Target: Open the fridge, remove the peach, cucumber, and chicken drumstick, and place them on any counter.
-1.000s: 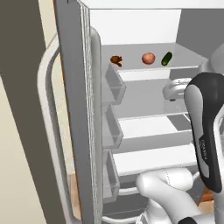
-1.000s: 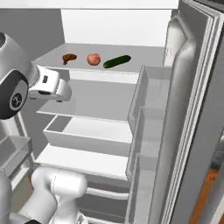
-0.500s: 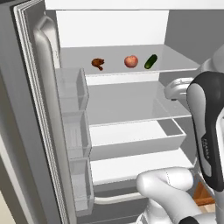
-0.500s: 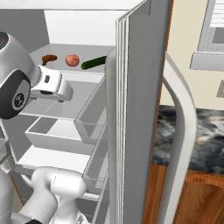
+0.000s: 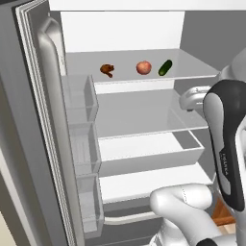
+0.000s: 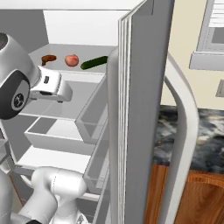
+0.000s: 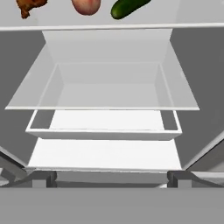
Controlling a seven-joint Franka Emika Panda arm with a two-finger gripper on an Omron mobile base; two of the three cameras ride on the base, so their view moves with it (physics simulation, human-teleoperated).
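— Was the fridge (image 5: 43, 120) open?
— Both doors stood wide, the whole interior open ahead of the arm.
— Where was the food?
— On the top shelf (image 5: 192, 72), in a row near its front edge: chicken drumstick (image 5: 107, 70), peach (image 5: 143, 67), cucumber (image 5: 165, 67), all apart.
— The claw?
— Spread wide, holding nothing, level with the bare middle shelf (image 7: 105, 94). The door bins (image 5: 79, 98) looked empty.

Fridge (image 5: 144, 29): doors swung open to both sides, inside facing the robot.
Top shelf (image 5: 192, 72): drumstick (image 5: 107, 69) left, peach (image 5: 143, 67) in the middle, cucumber (image 5: 165, 67) right, in a row, apart.
Below: bare shelf, then a drawer (image 5: 149, 156).
Left door (image 5: 50, 139): three bins stacked.
Counter (image 6: 205, 135): right, behind the right door (image 6: 140, 118).
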